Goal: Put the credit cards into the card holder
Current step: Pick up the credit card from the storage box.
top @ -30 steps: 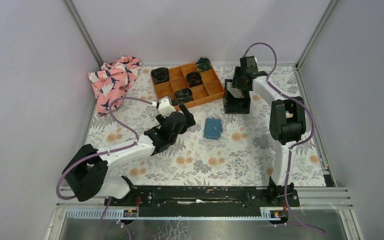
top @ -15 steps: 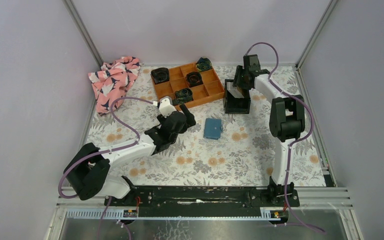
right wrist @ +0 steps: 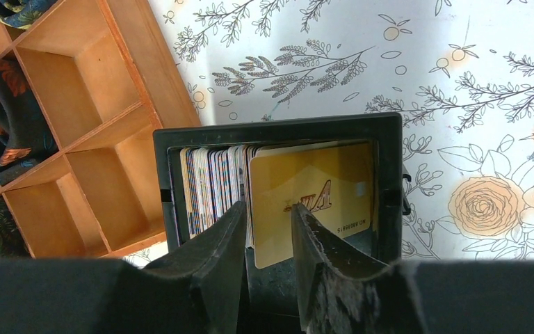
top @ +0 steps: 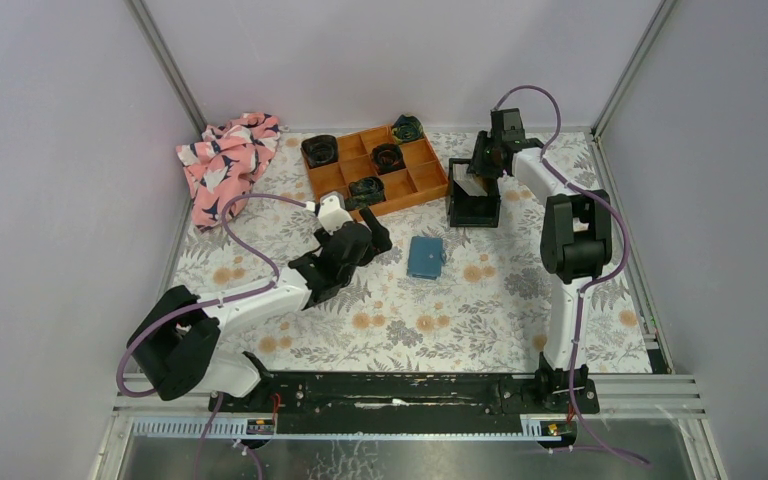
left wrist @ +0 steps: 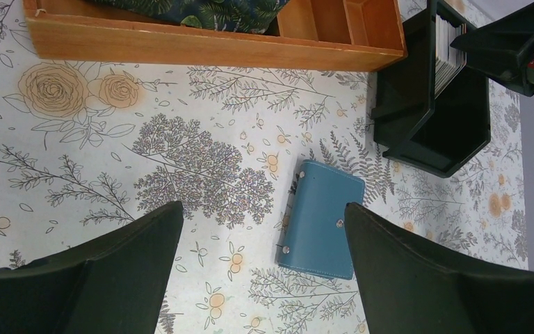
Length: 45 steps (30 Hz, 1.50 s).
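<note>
**Right pincer at the card bin, card holder shut on the counter**

Far left, back corner: crumpled pink patterned cloth [top: 228,160] on the floral-print counter [top: 440,310]. Right of it is an orange wooden compartment tray [top: 375,170], with dark fabric bundles in several compartments.

The left pincer [left wrist: 263,209] hovers near the tray's front edge, jaws spread wide with nothing between them. It points toward the small teal-blue folding card holder [left wrist: 320,219].

The card holder lies flat and closed, snaps up, in the middle of the counter. It sits in front of the tray, between the left pincer and the small black square bin [right wrist: 389,174], and touches neither.

The bin stands just right of the tray's right end. In it, the thin rectangular credit cards [right wrist: 212,181] stand on edge in a packed row. A gold-yellow card [right wrist: 320,188] sits at the right end of the row, face showing, leaning slightly.

The right pincer [right wrist: 268,212] reaches down into the bin, jaws partly closed. One finger is against the row and the other over the gold card's face, with the card's left edge in the gap. Cannot tell whether the card is pinched.
</note>
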Available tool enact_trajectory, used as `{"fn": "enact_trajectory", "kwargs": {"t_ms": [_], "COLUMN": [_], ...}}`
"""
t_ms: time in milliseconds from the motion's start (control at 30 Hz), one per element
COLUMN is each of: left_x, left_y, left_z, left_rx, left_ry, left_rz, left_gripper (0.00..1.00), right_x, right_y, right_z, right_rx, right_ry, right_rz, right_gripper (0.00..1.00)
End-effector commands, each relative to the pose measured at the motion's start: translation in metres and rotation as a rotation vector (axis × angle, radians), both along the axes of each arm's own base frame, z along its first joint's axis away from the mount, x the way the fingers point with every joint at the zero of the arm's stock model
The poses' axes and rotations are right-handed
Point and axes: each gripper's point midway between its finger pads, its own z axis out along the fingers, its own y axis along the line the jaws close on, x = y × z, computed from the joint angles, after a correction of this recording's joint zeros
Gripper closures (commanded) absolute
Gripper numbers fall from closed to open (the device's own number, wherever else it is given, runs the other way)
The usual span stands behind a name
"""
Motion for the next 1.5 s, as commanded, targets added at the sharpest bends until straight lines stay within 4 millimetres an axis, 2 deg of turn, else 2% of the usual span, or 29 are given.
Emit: {"fn": "enact_trajectory", "kwargs": {"t_ms": [0,200,467,900,1133,1333,1467], "left_x": [0.01,0.009,0.008,0.006,0.005,0.002,0.0], "left_y": [-0.006,-0.007,-0.007,-0.009,-0.013,-0.013,-0.016], "left_z": [0.018,0.018,0.02,0.026,0.035,0.039,0.045], "left_rx": [-0.038,-0.045,-0.05,-0.07,-0.088,-0.101,-0.11], "left_ry": [-0.056,-0.054,-0.058,-0.062,-0.072,-0.077,-0.093], "left_rz": [-0.007,-0.012,-0.015,-0.032,-0.054,-0.063,-0.088], "left_gripper": [0.07,0.07,0.07,0.07,0.06,0.04,0.03], "right_x": [-0.007,-0.008,-0.011,-0.024,-0.035,-0.049,-0.066], "right_y": [0.025,0.027,0.028,0.006,-0.011,-0.021,-0.024], "right_z": [0.036,0.047,0.051,0.068,0.081,0.078,0.077], "right_rx": [0.093,0.1,0.077,-0.146,-0.231,-0.28,-0.301], "right_ry": [-0.039,-0.052,-0.053,-0.08,-0.111,-0.101,-0.102], "right_rz": [0.056,0.062,0.062,0.006,-0.039,-0.056,-0.056], "right_gripper": [0.64,0.67,0.75,1.0,1.0,1.0,1.0]}}
